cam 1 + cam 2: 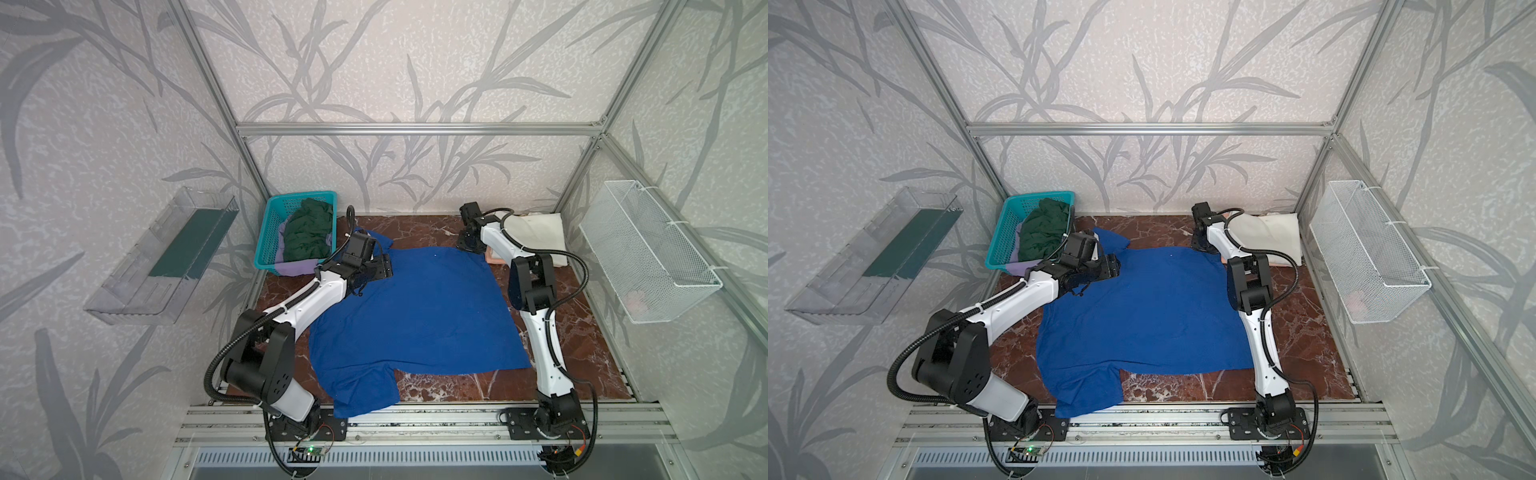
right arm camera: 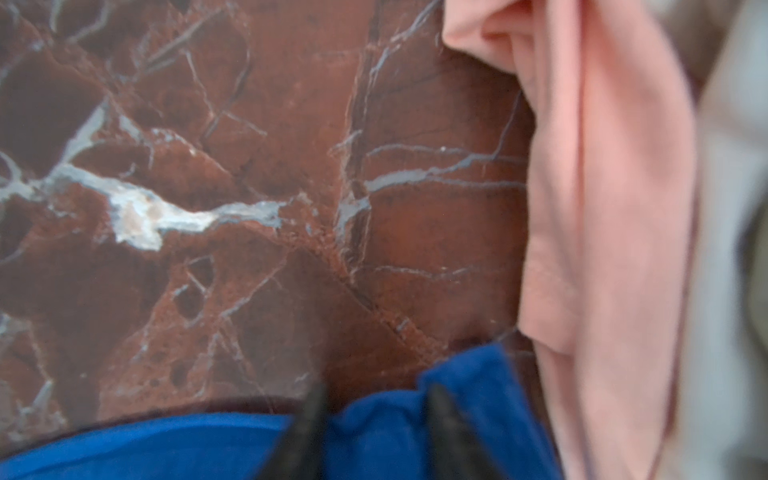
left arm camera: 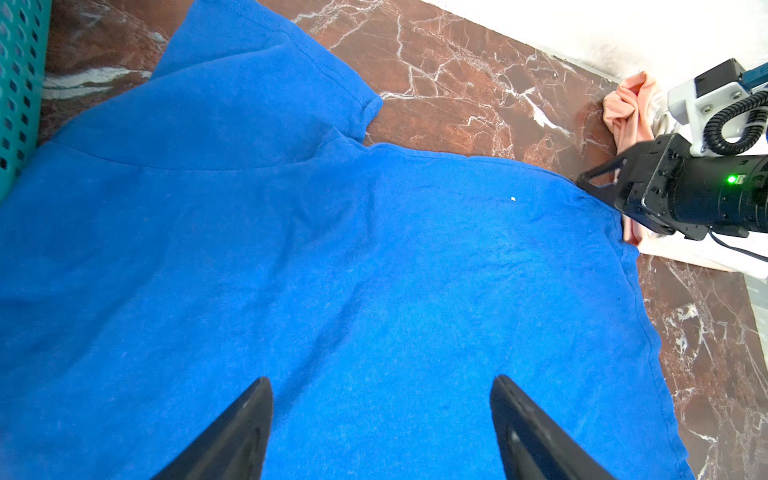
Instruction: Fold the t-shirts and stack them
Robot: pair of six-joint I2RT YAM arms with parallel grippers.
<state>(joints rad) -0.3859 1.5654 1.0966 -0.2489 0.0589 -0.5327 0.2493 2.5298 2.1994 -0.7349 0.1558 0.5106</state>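
Observation:
A royal blue t-shirt (image 1: 415, 311) (image 1: 1142, 311) lies spread flat on the marble table, one sleeve hanging over the front rail. My left gripper (image 1: 388, 266) (image 3: 382, 386) hovers open over its far left shoulder, with nothing between the fingers. At the shirt's far right corner, my right gripper (image 1: 467, 245) (image 2: 376, 395) has a bunched fold of blue cloth (image 2: 374, 436) between its narrow jaws. A peach t-shirt (image 2: 602, 208) (image 3: 627, 108) lies right beside that corner, under a folded cream-white t-shirt (image 1: 536, 232). Dark green (image 1: 309, 232) and lavender (image 1: 291, 268) t-shirts fill the basket.
The teal plastic basket (image 1: 266, 232) stands at the far left corner, touching the blue shirt's sleeve. A clear bin (image 1: 162, 257) hangs on the left wall and a white wire basket (image 1: 648, 257) on the right wall. An aluminium rail (image 1: 415, 419) runs along the front.

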